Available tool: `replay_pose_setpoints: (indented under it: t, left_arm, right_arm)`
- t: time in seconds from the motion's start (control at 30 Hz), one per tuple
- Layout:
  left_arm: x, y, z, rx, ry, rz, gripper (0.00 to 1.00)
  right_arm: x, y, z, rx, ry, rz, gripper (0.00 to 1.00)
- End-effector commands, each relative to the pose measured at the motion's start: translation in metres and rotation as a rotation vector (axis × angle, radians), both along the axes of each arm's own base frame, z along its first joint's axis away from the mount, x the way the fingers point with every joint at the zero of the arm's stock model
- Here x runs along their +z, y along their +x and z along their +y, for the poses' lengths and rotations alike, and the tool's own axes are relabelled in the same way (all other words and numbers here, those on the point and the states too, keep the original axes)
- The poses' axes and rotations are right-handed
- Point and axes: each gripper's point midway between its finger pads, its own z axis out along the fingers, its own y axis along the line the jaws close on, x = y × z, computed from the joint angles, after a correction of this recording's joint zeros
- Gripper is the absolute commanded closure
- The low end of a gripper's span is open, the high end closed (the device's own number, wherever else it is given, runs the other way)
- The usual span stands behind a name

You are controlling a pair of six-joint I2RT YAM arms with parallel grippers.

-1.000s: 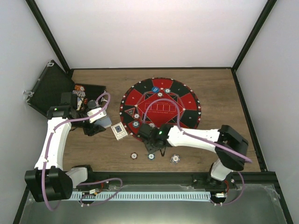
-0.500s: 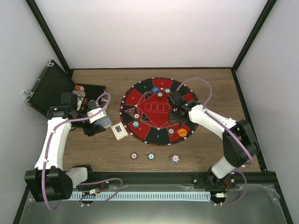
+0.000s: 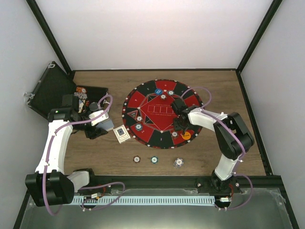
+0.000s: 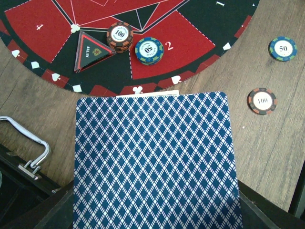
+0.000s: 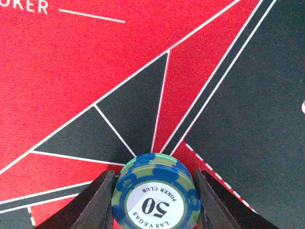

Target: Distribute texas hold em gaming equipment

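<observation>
While right jaws pinch a chip stack [image 5: 155, 199] low on the mat [image 5: 71, 71], left jaws hold a deck of cards below its rim, tabletop [image 4: 274, 162] open at lower right.

You're looking down on a brown wood-grain table [image 3: 228, 90] boxed in by plain white walls [image 3: 152, 33], with 2 black frame struts [image 3: 50, 36] slanting up from its far corners. The light is soft and even. A grey metal ledge [image 3: 267, 210] lines the near edge.

just off the mat [image 4: 43, 28], the blue-backed deck [image 4: 155, 162] runs past the bottom edge, hiding most of a white card [image 4: 147, 94]; on the mat, the blue-green 50 chip [image 5: 155, 202] is cropped below.
</observation>
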Motion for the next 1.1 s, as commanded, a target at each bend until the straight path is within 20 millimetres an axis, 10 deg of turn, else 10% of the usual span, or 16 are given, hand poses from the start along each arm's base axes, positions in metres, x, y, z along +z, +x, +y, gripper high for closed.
replay_pose_setpoints:
  t: [0.0,0.27,0.57,1.07]
  left_arm:
    - [0.012,0.002,-0.006,-0.035,-0.034,-0.047,0.89]
    - [0.01,0.003,-0.005,-0.04,-0.032,-0.044,0.89]
    - [0.007,0.003,-0.003,-0.046,-0.015,-0.022,0.89]
    - [0.006,0.0,-0.003,-0.038,-0.018,-0.019,0.89]
  right_arm:
    - [-0.008,0.004,-0.005,-0.021,-0.016,-0.011,0.67]
    - [-0.01,0.002,-0.007,-0.032,-0.022,-0.004,0.47]
    - [0.066,0.005,-0.006,-0.054,0.041,-0.153,0.25]
    - [0.084,-0.116,0.062,0.14,0.062,-0.065,0.05]
